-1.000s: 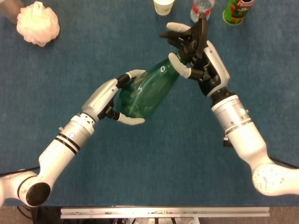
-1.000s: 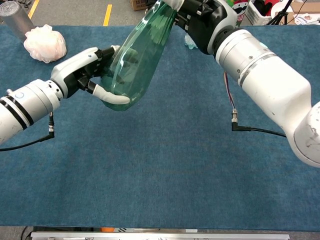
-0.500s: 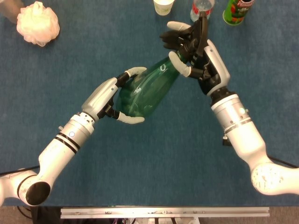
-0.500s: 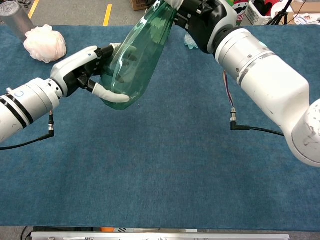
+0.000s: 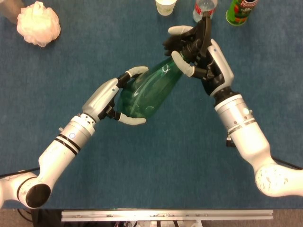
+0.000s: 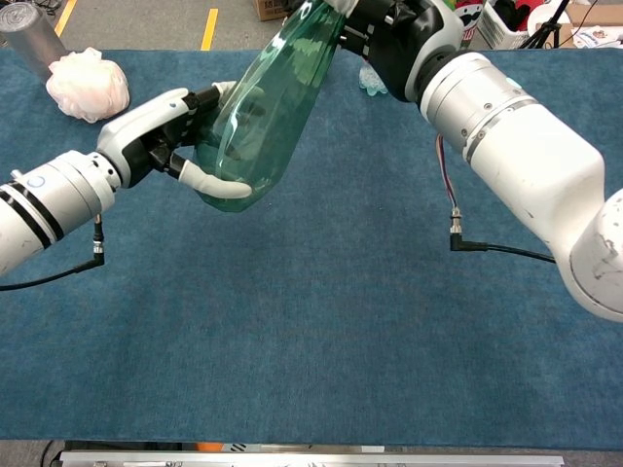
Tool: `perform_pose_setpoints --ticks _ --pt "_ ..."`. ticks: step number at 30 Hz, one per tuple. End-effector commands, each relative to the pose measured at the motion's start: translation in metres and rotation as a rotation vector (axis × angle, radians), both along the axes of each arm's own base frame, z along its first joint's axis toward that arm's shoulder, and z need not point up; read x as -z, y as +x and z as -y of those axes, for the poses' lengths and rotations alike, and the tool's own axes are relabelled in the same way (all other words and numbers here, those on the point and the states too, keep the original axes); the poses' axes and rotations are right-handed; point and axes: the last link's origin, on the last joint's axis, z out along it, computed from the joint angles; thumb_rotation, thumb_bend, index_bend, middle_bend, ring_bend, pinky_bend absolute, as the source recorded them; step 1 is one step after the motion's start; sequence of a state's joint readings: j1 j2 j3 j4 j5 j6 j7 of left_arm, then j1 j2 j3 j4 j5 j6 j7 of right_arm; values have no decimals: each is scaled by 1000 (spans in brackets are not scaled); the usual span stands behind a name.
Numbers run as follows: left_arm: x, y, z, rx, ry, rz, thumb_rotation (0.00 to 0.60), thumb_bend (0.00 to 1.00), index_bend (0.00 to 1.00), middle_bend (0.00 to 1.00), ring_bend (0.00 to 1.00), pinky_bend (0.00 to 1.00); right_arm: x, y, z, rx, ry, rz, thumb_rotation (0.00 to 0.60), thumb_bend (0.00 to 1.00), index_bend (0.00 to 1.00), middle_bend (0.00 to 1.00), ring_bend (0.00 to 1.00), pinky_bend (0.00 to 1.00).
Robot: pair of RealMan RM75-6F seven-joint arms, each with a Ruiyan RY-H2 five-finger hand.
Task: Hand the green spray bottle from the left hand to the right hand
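Note:
The green spray bottle point(image 5: 149, 92) hangs tilted above the blue table, its base low on the left and its black spray head up at the right. My left hand point(image 5: 106, 97) wraps the wide lower body, fingers over the top and thumb underneath. My right hand point(image 5: 203, 59) curls round the neck and the black spray head. In the chest view the bottle point(image 6: 268, 107) slants up between the left hand point(image 6: 161, 131) and the right hand point(image 6: 399, 29); its top is cut off by the frame edge.
A pink bath puff point(image 5: 39, 22) lies at the far left. A white cup point(image 5: 165, 6), a clear water bottle point(image 5: 204, 8) and a green can point(image 5: 241, 10) stand along the far edge behind my right hand. A grey cup point(image 6: 24, 34) stands beside the puff.
My right hand's fingers have drawn in a little closer round the bottle's neck. The bottle and both arms have barely shifted.

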State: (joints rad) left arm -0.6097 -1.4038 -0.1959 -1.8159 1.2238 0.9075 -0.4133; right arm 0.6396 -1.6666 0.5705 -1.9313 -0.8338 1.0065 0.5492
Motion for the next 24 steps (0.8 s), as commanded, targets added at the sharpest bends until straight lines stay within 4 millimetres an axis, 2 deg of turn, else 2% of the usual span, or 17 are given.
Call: perform_pose_setpoints --ticks 1,4,13,17,19,22,24 --pt "0 0 0 0 1 0 600 202 95 142 118 493 0 0 0 2 0 1 600 502 484 463 366 346" --pt "0 0 0 -1 0 -1 600 202 86 136 108 474 -1 -1 1 5 0 6 600 503 484 463 366 346" --pt "-2 -2 -3 -5 -5 -4 597 203 2 53 12 325 -3 -2 4 14 -6 8 600 504 484 463 366 347" --pt "-3 -3 -4 -1 -7 -4 517 197 0 0 0 202 -4 -3 5 19 -2 7 600 505 484 463 366 347" --pt "-3 -3 -4 4 -12 -11 480 182 0 0 0 173 -4 -4 5 22 1 6 600 507 484 463 366 347" --pt "-3 -4 -5 11 -19 -18 388 160 0 0 0 130 -5 -5 6 22 2 -1 600 508 484 463 367 347" --pt "-3 -4 -5 13 -18 -19 365 152 0 0 0 98 -4 -6 6 23 5 -5 600 508 484 463 367 352"
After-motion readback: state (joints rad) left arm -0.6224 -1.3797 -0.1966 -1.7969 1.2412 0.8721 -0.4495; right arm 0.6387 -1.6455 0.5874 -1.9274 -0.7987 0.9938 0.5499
